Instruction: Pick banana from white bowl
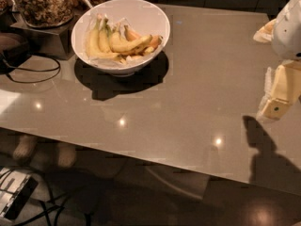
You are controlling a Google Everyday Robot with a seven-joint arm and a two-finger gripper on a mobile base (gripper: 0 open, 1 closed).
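The white bowl [143, 14] stands at the back left of the grey table and holds several bananas. The banana [93, 44], plump and pale yellow, lies along the bowl's left side with its stem up. A slimmer orange-tinged banana [153, 42] lies at the bowl's right side. My gripper [276, 102] hangs at the far right edge of the view, above the table and well to the right of the bowl. It holds nothing that I can see.
A glass jar of brown nuts [42, 4] stands on a dark stand behind and left of the bowl. A black cable loop [30, 72] lies on the table at the left. The table's front edge [141, 154] runs across the lower view, with floor below.
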